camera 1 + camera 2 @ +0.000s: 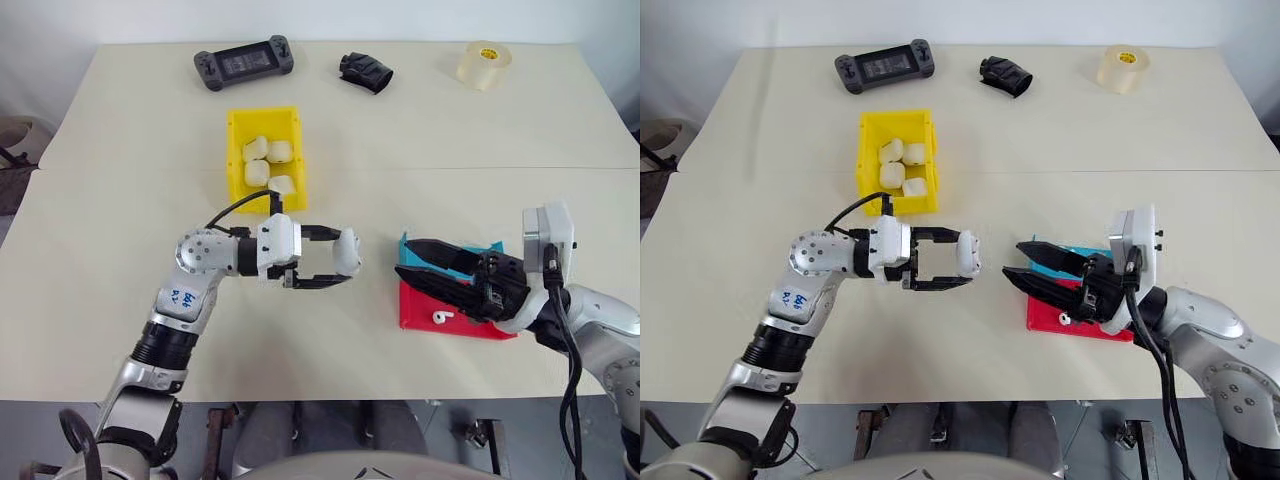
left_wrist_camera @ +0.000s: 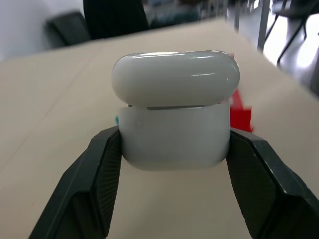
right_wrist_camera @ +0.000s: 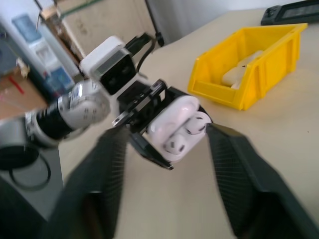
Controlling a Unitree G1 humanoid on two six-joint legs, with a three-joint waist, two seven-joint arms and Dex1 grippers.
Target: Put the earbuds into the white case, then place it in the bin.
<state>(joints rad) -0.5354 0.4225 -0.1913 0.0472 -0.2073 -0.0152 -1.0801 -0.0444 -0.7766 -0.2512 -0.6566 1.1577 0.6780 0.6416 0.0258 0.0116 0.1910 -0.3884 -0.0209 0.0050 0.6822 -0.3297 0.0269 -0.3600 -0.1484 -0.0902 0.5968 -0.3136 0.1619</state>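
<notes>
Beige table (image 1: pixel 420 130), white wall behind; game controller (image 1: pixel 243 63), a black object (image 1: pixel 365 72) & tape roll (image 1: pixel 484 64) sit along the far edge, none in my way. My left gripper (image 1: pixel 335 266) is clamped on the white case (image 1: pixel 346 250), held level above the table, lid flipped up; the right wrist view shows what looks like an earbud seated inside. My right gripper (image 1: pixel 415 265) has its fingers parted w/ nothing between them, hovering over the red tray (image 1: pixel 440 322) beside the teal tray (image 1: pixel 455 262). One earbud (image 1: pixel 443 316) lies on the red tray, just under my right fingers. The yellow bin (image 1: pixel 238 150) sits well apart, toward the far side, w/ four other white cases (image 1: pixel 268 165) in it.

Risks, as I judge them:
- Earbud is tiny & glossy; a pinch off-centre could squirt it off the tray.
- Case is held only by its sides; pushing the bud in hard may twist it in my grip.
- Lid open: tilting the case before it shuts could spill the seated bud.
- Releasing into the crowded bin, the case could land on the others & bounce out.
</notes>
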